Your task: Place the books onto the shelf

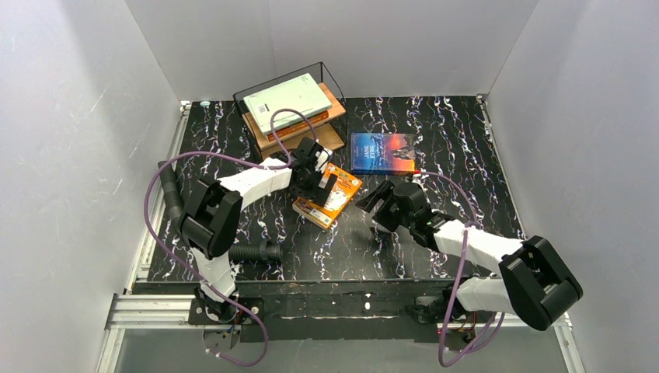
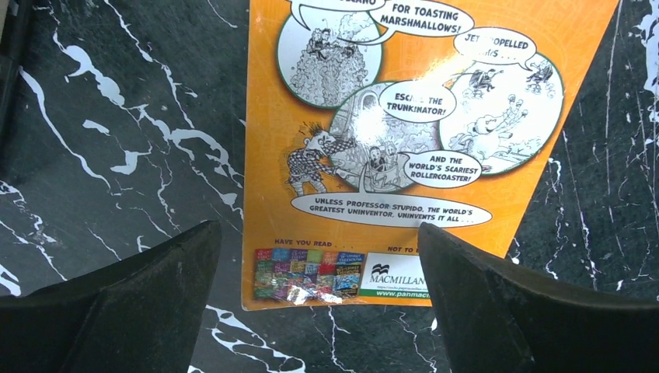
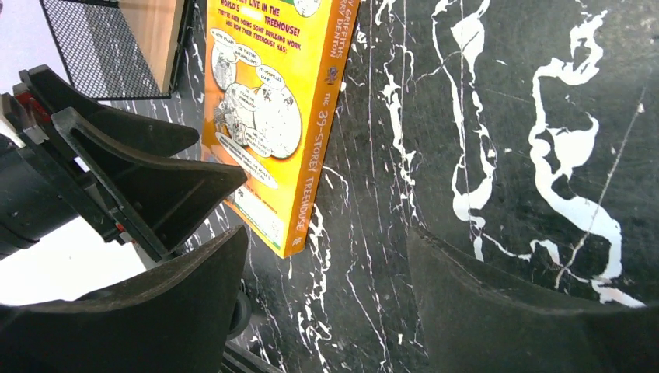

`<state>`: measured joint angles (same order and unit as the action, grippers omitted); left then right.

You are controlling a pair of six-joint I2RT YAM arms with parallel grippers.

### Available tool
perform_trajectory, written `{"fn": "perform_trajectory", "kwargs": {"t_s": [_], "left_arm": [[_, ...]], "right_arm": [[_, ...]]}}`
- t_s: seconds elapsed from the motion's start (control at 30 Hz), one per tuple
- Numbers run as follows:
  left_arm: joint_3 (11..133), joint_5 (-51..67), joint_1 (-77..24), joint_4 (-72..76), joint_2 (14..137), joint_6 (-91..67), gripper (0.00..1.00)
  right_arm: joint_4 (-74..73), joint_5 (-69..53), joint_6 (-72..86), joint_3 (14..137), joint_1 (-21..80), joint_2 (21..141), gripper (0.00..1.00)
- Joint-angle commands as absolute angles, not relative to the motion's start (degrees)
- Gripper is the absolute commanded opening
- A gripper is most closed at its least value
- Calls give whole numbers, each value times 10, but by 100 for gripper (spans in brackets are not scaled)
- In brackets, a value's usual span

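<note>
A thick orange book with cartoon speech bubbles [image 2: 420, 116] lies flat on the black white-veined marble tabletop [image 2: 116, 155]. The left claw [image 2: 317, 233] hangs over its near edge, black fingers [image 2: 140, 303] spread wide. One is over bare tabletop, and the other overlaps a corner of the book.

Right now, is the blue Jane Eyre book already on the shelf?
No, the Jane Eyre book lies flat on the black marbled table beside the shelf, not on it.

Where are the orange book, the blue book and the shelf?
Orange book [image 1: 340, 194]: top view, middle of its cover.
Blue book [image 1: 382, 152]: top view, middle of its cover.
Shelf [image 1: 331, 137]: top view, bare corner of its lower board.
</note>
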<state>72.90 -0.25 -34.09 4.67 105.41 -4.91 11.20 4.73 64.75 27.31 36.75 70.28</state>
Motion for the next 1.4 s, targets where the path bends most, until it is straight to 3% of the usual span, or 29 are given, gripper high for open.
{"fn": "perform_trajectory", "kwargs": {"t_s": [0.0,0.17,0.7,1.03,1.37], "left_arm": [[736,-1,-324,25,1057,-41,99],[714,46,-313,79,1072,-61,95],[710,176,-314,98,1117,-131,92],[701,199,-315,113,1124,-154,90],[706,202,-321,102,1109,-162,44]], "right_arm": [[156,61,685,305,366,742,76],[176,38,707,339,366,808,69],[320,-27,758,383,365,1011,69],[556,-63,778,333,365,1042,64],[538,-28,778,289,365,1013,63]]}}
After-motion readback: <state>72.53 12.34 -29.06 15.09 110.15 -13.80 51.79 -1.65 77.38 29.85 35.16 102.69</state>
